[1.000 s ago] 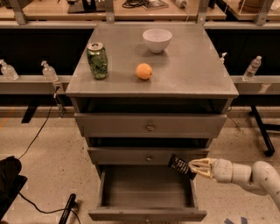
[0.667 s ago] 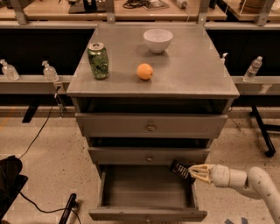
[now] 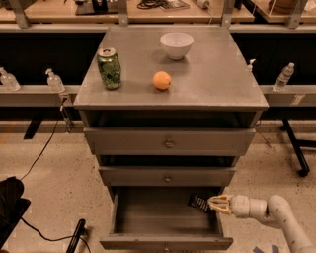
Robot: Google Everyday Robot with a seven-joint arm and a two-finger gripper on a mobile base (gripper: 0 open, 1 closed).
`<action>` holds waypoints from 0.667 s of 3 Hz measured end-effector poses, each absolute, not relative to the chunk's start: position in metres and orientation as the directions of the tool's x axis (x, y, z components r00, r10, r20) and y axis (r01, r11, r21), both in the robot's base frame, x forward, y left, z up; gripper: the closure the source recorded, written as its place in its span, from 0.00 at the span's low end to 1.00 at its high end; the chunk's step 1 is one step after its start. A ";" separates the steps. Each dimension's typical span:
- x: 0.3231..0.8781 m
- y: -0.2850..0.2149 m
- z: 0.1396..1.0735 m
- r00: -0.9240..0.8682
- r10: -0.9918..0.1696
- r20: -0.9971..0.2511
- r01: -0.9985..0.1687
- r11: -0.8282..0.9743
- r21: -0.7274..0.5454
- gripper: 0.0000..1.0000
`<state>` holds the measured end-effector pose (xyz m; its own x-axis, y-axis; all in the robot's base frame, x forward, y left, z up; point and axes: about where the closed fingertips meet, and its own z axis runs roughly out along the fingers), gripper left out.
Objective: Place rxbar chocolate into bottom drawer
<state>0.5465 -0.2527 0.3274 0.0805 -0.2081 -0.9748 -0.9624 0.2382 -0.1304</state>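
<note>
The claw (image 3: 216, 203), reaching in from the right, is seen pinched on one end of the rxbar chocolate (image 3: 198, 202), which is held tilted just to its left, over the right side of the open bottom drawer (image 3: 165, 242) beneath. The bar is judged light, flat and fairly stiff, its wrapper slick, so a grip across the thin faces near an end is favoured. Above the claw the two upper drawers (image 3: 169, 144) are shown; farther up and left, a green can (image 3: 109, 68), an orange (image 3: 162, 80) and a white bowl (image 3: 177, 45) are set on top of the drawer cabinet.

Speckled beige floor (image 3: 64, 188), wooden workbench (image 3: 59, 11) behind.
</note>
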 end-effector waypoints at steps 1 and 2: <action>0.551 -0.256 0.298 0.038 -0.189 -0.981 -0.944 0.316 -0.097 1.00; 0.557 -0.249 0.284 0.041 -0.171 -0.984 -0.917 0.384 -0.105 1.00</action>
